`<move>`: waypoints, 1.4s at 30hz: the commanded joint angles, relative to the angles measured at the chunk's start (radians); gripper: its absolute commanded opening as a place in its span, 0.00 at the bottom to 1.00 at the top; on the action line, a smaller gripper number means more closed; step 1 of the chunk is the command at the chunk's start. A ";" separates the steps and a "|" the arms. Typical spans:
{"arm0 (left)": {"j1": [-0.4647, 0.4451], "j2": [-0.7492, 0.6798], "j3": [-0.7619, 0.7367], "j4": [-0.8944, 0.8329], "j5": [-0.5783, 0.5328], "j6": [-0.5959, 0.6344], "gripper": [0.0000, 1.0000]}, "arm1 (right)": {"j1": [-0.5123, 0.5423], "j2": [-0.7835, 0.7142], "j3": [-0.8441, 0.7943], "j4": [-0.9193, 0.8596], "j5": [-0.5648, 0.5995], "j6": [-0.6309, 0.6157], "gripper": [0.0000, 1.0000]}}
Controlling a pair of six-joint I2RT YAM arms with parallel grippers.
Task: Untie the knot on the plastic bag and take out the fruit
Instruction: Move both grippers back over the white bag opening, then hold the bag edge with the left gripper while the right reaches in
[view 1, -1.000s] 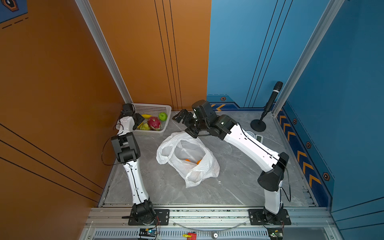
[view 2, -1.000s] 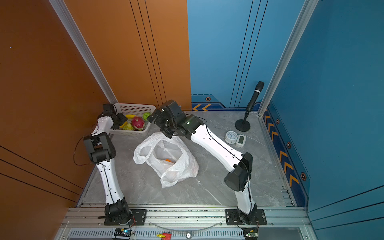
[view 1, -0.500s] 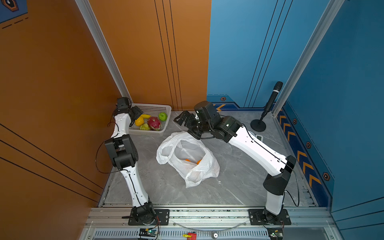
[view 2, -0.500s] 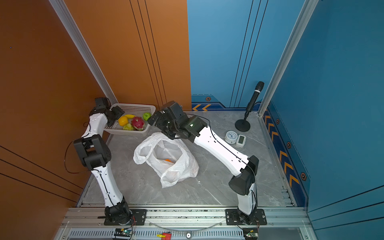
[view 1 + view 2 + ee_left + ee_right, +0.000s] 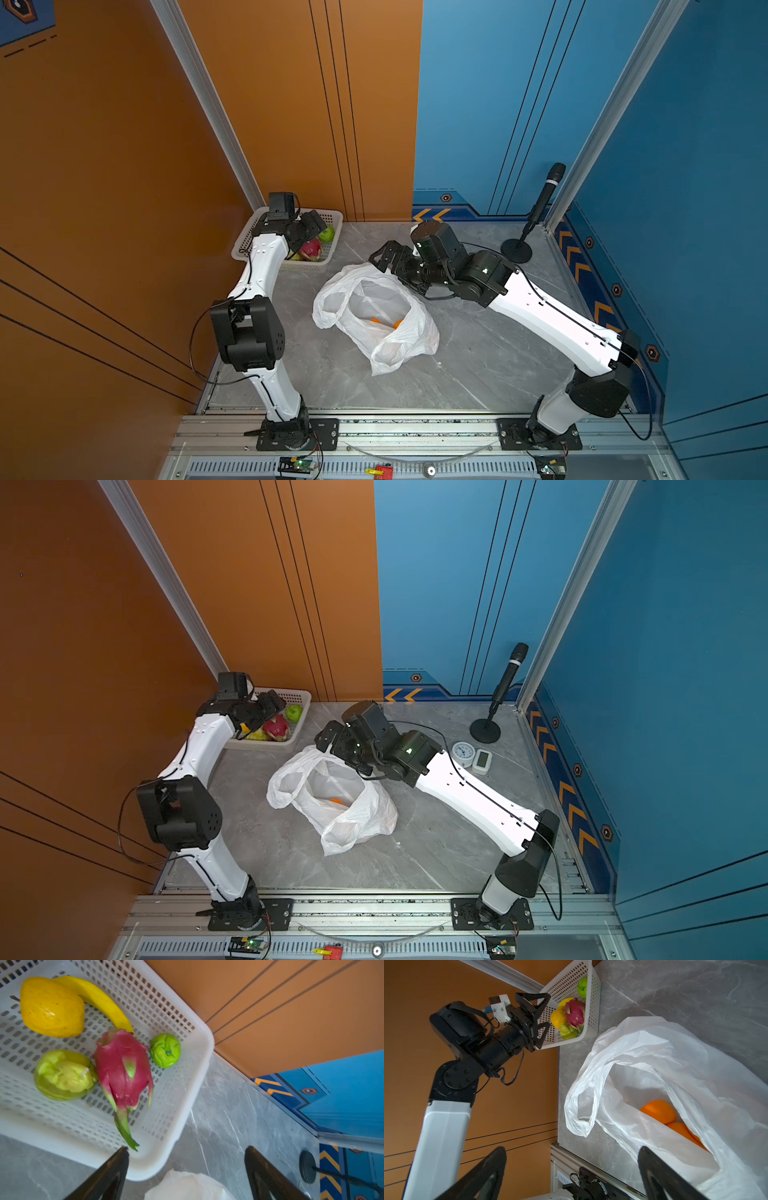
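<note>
White and crinkly, the plastic bag (image 5: pixel 386 345) lies in the middle of the grey worktop (image 5: pixel 478 365) with its mouth gaping upward and a handle loop (image 5: pixel 583 1109) flopped loose on the side nearer the left arm. Deep inside it sits orange fruit (image 5: pixel 658 1111), at least two pieces, which shows as small orange spots in both top views. The right tool (image 5: pixel 384 257) hangs well above the bag, its jaws wide apart and gripping nothing. In the right wrist view one finger (image 5: pixel 652 1167) crosses in front of the bag's wall, but it does not touch the plastic. The left tool (image 5: pixel 544 1018) is well apart from the bag, up over the white mesh basket (image 5: pixel 205 1047) in the far left corner of the worktop, its jaws also spread and empty. In the basket lie a pink-red dragon fruit (image 5: pixel 124 1068), a round green fruit (image 5: pixel 165 1050) just beside it, a yellow-green fruit (image 5: pixel 64 1075) touching its other side, a yellow fruit (image 5: pixel 52 1007), and a banana (image 5: pixel 104 1003) curving behind that one. The basket's near corner stands near the bag's rim.
</note>
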 commanded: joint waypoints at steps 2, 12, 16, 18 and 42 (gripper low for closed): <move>-0.046 -0.159 -0.089 -0.025 0.025 0.025 0.88 | 0.018 -0.057 -0.071 0.006 0.071 -0.039 0.93; -0.279 -0.563 -0.383 -0.176 -0.132 0.048 0.88 | 0.052 0.004 -0.120 -0.036 0.069 -0.103 0.72; -0.299 -0.703 -0.514 -0.281 -0.165 0.048 0.88 | 0.073 0.074 -0.110 -0.017 0.041 -0.139 0.64; -0.310 -0.759 -0.560 -0.331 -0.190 0.043 0.88 | 0.081 0.112 -0.105 -0.011 0.037 -0.156 0.63; -0.317 -0.655 -0.798 -0.319 -0.015 0.071 0.77 | 0.141 0.421 -0.191 -0.089 -0.172 -0.308 0.34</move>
